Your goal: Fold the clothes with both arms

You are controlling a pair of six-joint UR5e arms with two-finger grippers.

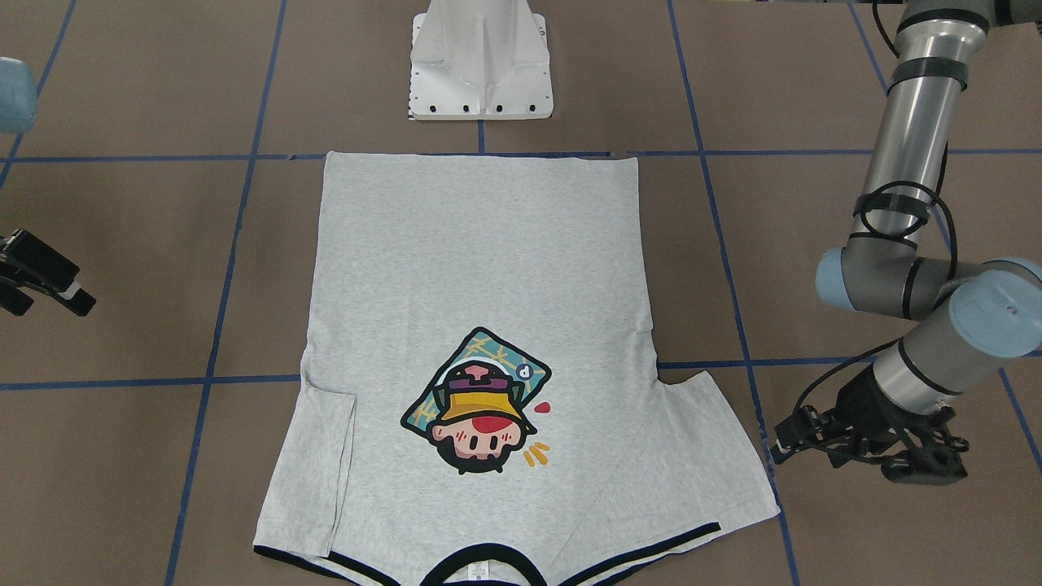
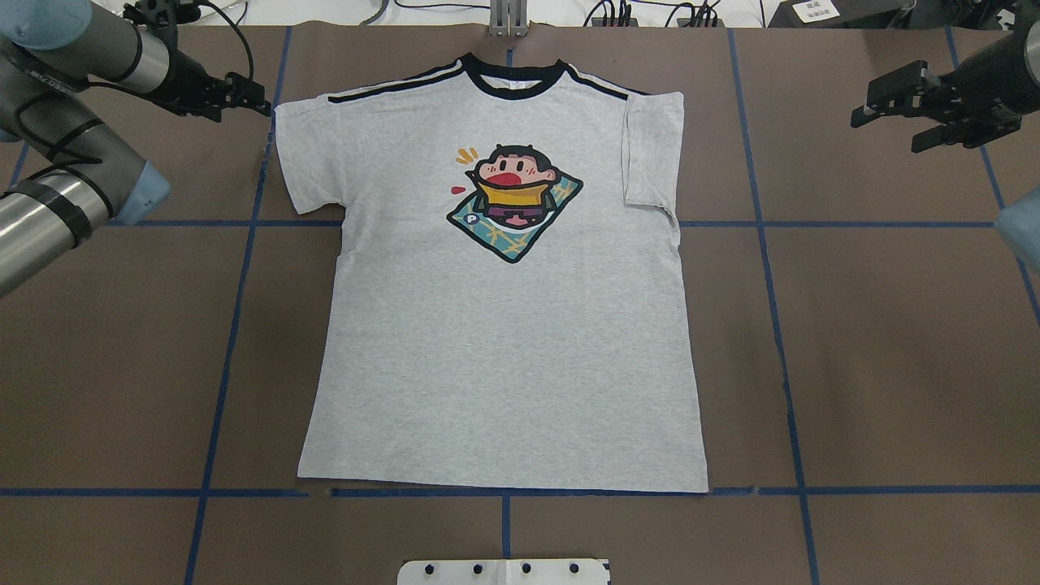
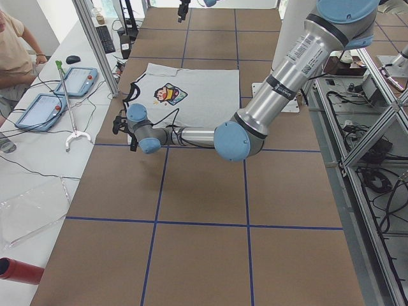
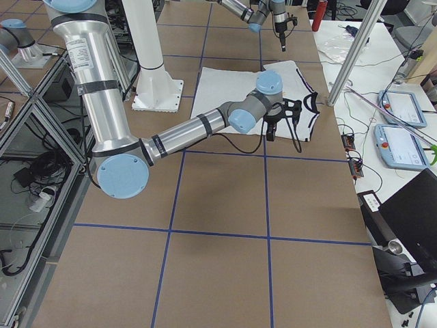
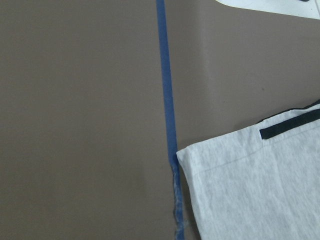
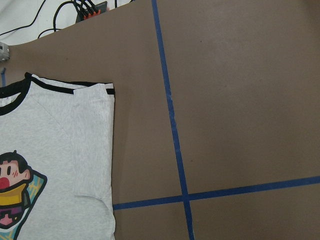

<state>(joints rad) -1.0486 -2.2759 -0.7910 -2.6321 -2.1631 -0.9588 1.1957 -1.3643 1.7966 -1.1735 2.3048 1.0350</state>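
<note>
Grey cotton T-shirt (image 2: 504,341) lies flat, print up, mid-table, collar away from the robot. Your left gripper (image 2: 248,96) hovers just beside the spread left sleeve (image 2: 305,154) — its jaws are parted. Pinch too shallow there and the cloth may slip or drag askew. The right sleeve (image 2: 654,150) is folded inward; a careless lift could flip it out. Your right gripper (image 2: 884,122) hangs open-jawed, well apart — open table (image 2: 894,341) flanks both hems.

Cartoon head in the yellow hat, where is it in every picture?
Front-facing: cartoon head, lower middle, upside down.
Overhead: head, upper middle.
Left side: head, tiny, upper left.
Right side: cannot see it.
Left wrist: not there.
Right wrist: head, bottom-left edge, cut off.
Landmark: black collar beside the head.
</note>
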